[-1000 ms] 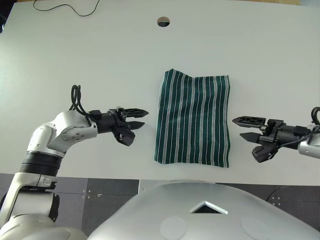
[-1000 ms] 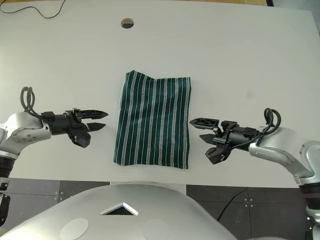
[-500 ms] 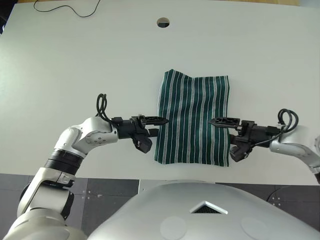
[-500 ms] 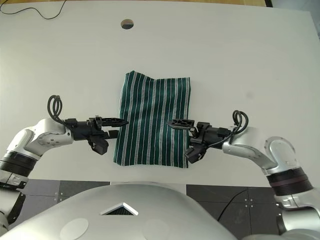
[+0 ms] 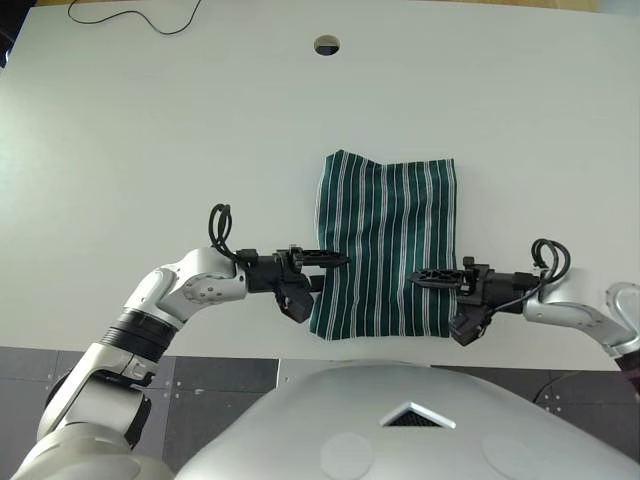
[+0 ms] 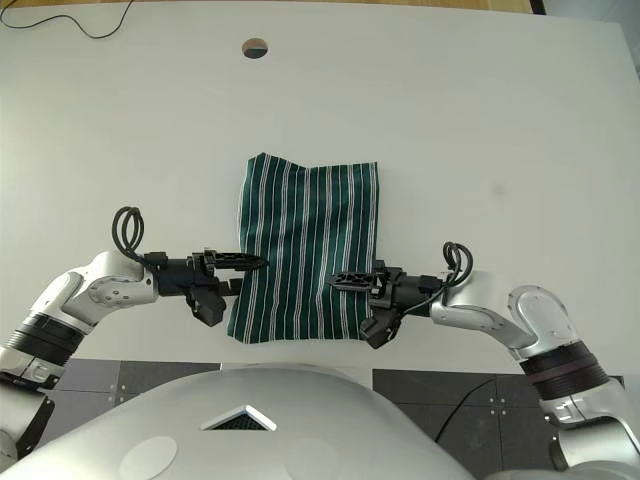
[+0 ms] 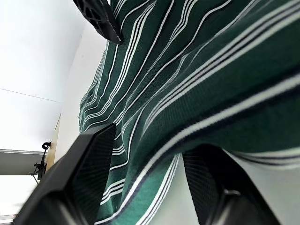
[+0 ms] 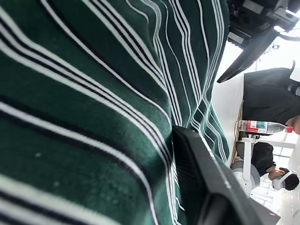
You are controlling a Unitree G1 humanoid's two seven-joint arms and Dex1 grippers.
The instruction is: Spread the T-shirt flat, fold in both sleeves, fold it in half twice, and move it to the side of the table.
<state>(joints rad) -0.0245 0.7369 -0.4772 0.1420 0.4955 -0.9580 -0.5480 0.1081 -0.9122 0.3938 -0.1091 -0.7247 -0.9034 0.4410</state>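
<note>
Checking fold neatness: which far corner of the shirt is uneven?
The far left corner of the shirt: it bulges past the far edge, while the far right corner lies square.

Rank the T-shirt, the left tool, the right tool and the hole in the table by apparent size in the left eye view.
1. T-shirt, clearly largest.
2. left tool and right tool: about alike, so not ranked against each other.
3. hole in the table: smallest, though also farthest from the camera.
</note>
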